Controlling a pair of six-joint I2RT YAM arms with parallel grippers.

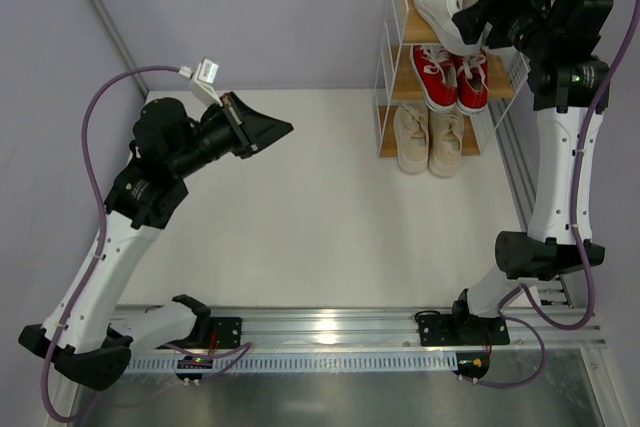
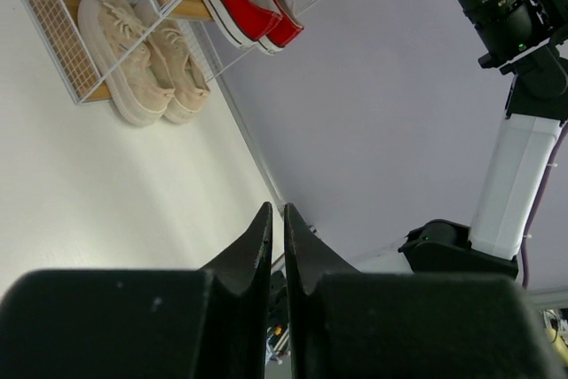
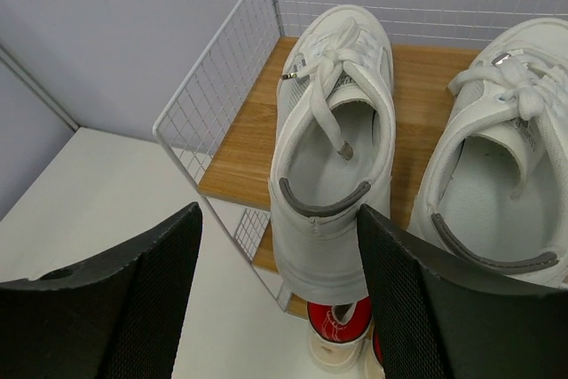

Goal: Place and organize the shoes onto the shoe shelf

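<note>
White sneakers atop shoe shelf, right gripper spread wide, empty, near one heel, left gripper pinched closed, holding nothing.

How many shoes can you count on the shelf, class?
6, all on the shelf: white shoes on top, red shoes in the middle, beige shoes at the bottom. None look hidden.

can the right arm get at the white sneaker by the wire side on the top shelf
Probably yes: the right claw is open just behind that white sneaker, at its heel, with nothing in between. The second white sneaker sits close beside it, so room is tight.
</note>
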